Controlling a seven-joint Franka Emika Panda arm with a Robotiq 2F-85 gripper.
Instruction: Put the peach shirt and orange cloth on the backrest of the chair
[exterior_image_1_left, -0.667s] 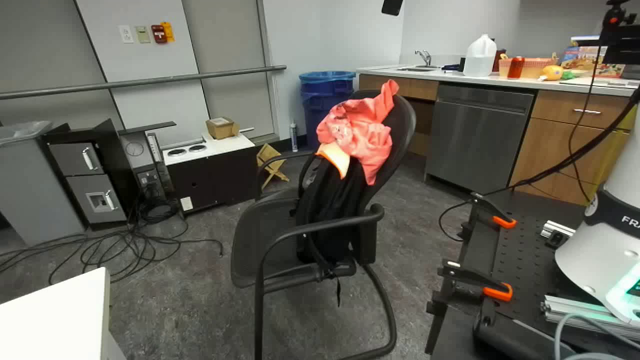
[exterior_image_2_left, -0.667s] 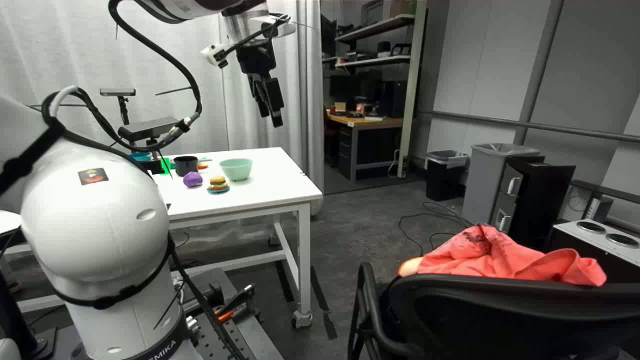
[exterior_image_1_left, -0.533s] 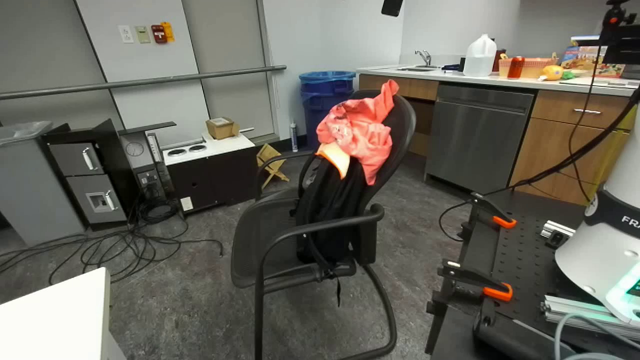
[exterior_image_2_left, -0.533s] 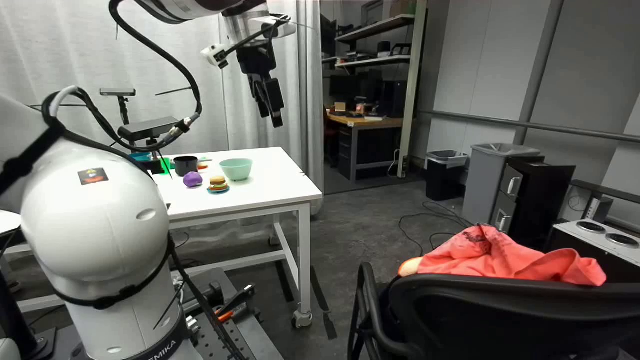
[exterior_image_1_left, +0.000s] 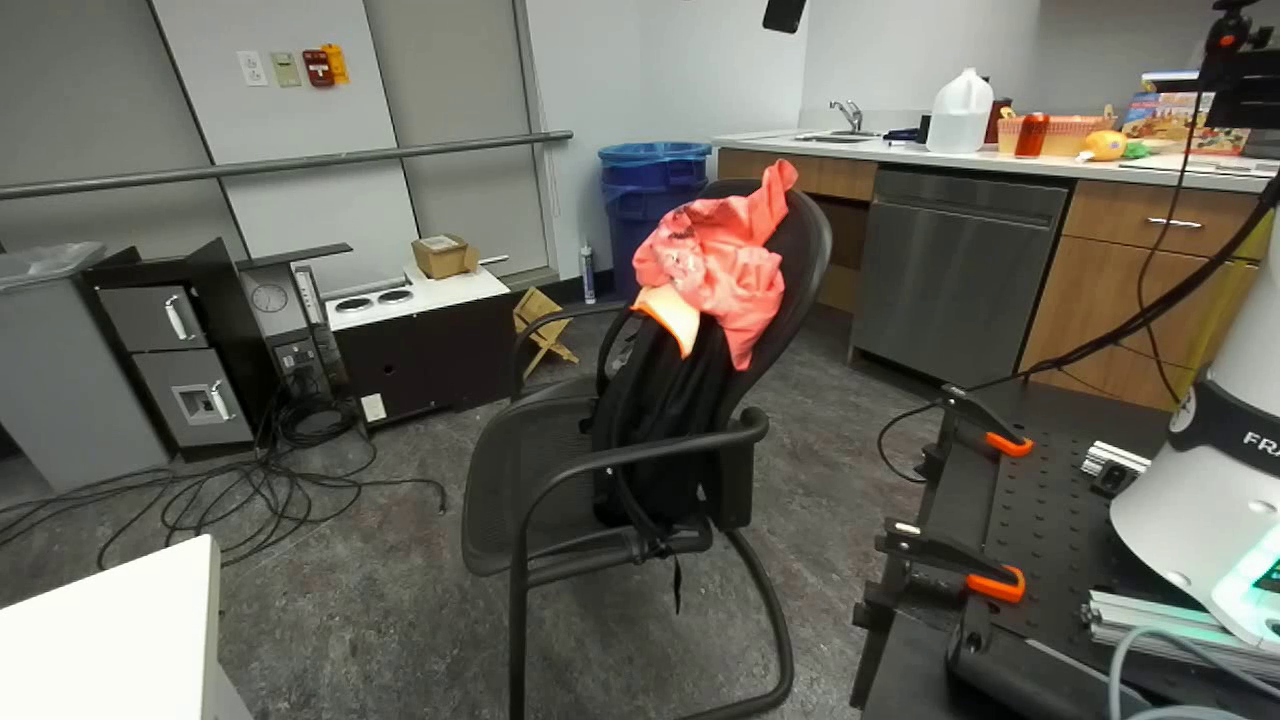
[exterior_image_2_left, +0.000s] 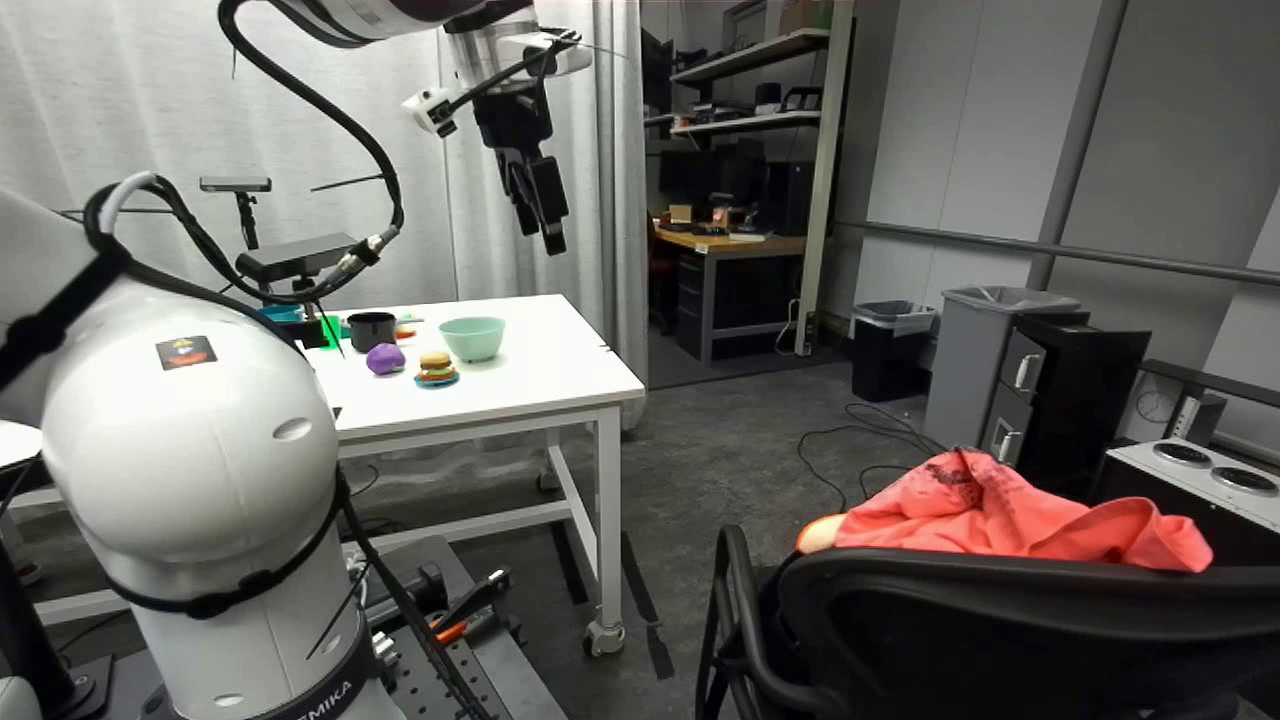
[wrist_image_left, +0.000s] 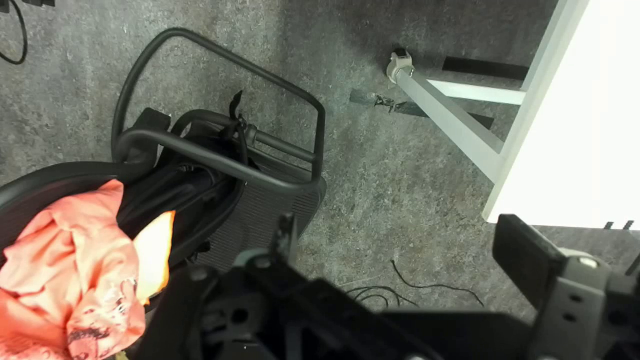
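The peach shirt (exterior_image_1_left: 722, 262) lies crumpled over the upper front of the backrest (exterior_image_1_left: 806, 245) of the black chair. It shows along the backrest's top edge in an exterior view (exterior_image_2_left: 985, 510) and at lower left in the wrist view (wrist_image_left: 75, 245). The orange cloth (exterior_image_1_left: 674, 314), pale with a bright orange edge, sticks out from under the shirt. It also shows in the wrist view (wrist_image_left: 154, 250) and as a small corner in an exterior view (exterior_image_2_left: 820, 533). My gripper (exterior_image_2_left: 540, 235) is high up, apart from chair and cloths. In the wrist view its fingers (wrist_image_left: 402, 245) are wide apart with nothing between.
A black bag (exterior_image_1_left: 655, 430) leans against the backrest on the chair seat (exterior_image_1_left: 530, 480). A white table (exterior_image_2_left: 500, 400) holds a green bowl (exterior_image_2_left: 472, 338), a toy burger (exterior_image_2_left: 436, 368) and other items. Cables (exterior_image_1_left: 270, 490) lie on the floor.
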